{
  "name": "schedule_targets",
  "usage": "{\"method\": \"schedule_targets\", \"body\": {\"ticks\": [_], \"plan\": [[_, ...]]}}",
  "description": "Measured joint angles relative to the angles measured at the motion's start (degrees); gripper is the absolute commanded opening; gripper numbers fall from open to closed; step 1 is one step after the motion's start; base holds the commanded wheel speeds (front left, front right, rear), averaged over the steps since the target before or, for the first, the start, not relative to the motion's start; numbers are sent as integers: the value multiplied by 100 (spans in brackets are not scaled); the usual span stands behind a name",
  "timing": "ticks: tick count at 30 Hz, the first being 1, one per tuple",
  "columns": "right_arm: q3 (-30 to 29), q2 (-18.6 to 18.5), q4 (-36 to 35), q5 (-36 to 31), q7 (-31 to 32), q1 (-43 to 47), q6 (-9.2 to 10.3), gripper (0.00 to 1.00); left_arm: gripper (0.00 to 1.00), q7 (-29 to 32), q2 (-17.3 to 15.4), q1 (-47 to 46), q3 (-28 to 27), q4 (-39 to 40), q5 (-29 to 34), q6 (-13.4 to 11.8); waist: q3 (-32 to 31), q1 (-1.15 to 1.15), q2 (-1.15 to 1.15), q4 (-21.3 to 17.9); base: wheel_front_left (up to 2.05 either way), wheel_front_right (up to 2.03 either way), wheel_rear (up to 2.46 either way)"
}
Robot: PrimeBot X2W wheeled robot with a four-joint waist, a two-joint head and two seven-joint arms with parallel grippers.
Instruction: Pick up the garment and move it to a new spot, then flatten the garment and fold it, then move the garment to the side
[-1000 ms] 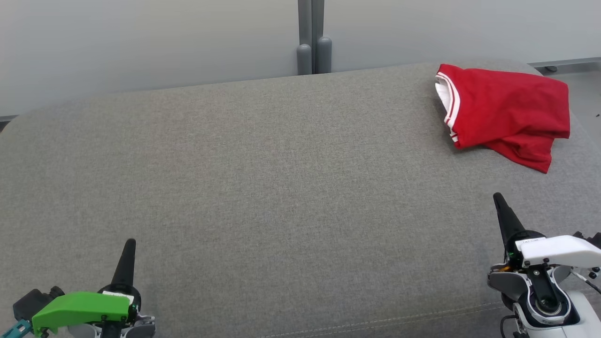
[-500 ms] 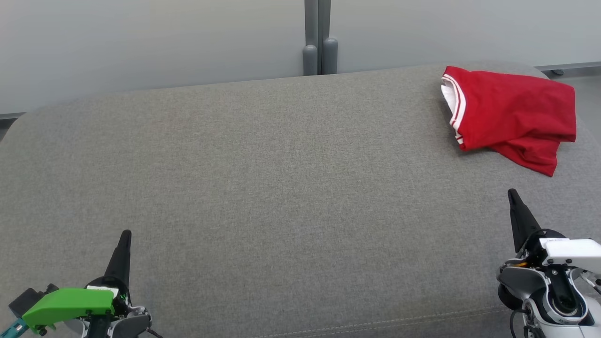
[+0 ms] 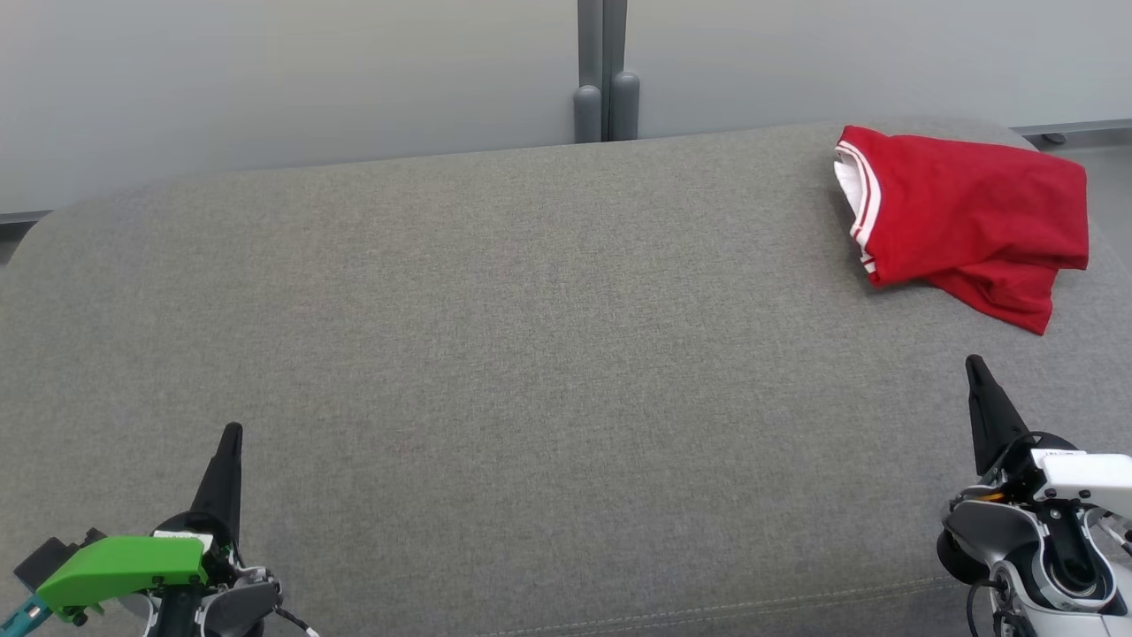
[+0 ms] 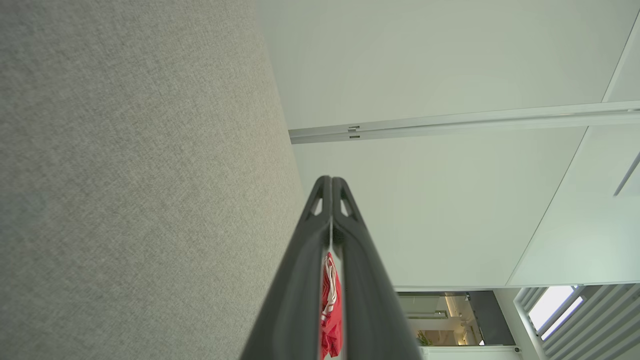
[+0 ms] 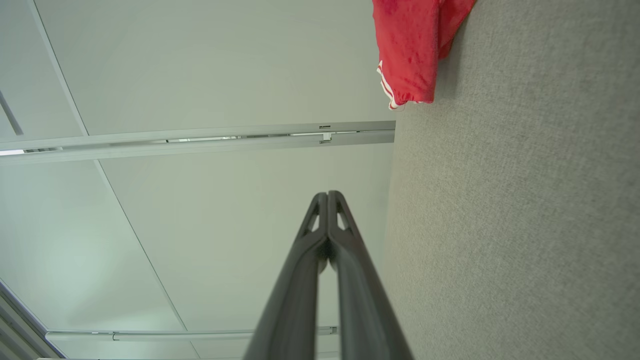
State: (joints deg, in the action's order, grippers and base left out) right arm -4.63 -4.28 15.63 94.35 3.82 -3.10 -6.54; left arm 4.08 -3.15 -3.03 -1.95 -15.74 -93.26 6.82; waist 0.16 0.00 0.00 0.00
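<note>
Grey woven upholstery covers the wide cushion [image 3: 531, 354]. At its near edge the left gripper [image 3: 232, 432] and right gripper [image 3: 975, 363] hover with fingers pressed together, holding nothing. Well beyond the right one, at the far right corner, lies the red garment [image 3: 964, 221], loosely folded, its white-striped trim facing the middle. It looks light, thin and limp, likely to sag and unfold when lifted. Pinching the doubled layers at the trimmed edge should hold best. Pale wall panels [image 3: 265, 80] stand behind.

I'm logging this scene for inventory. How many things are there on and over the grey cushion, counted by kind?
red garment: 1
grippers: 2 (left gripper, right gripper)
grey cushion: 1
Total: 4
</note>
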Motion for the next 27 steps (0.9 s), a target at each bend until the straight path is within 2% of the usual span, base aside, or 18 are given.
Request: {"method": "schedule_targets", "body": {"ticks": [27], "plan": [[-9,7,32,0,1,-3,-1,0,0,40,0,-1,-8,-23,0,7,-2,0,0,0,0,0,0]]}}
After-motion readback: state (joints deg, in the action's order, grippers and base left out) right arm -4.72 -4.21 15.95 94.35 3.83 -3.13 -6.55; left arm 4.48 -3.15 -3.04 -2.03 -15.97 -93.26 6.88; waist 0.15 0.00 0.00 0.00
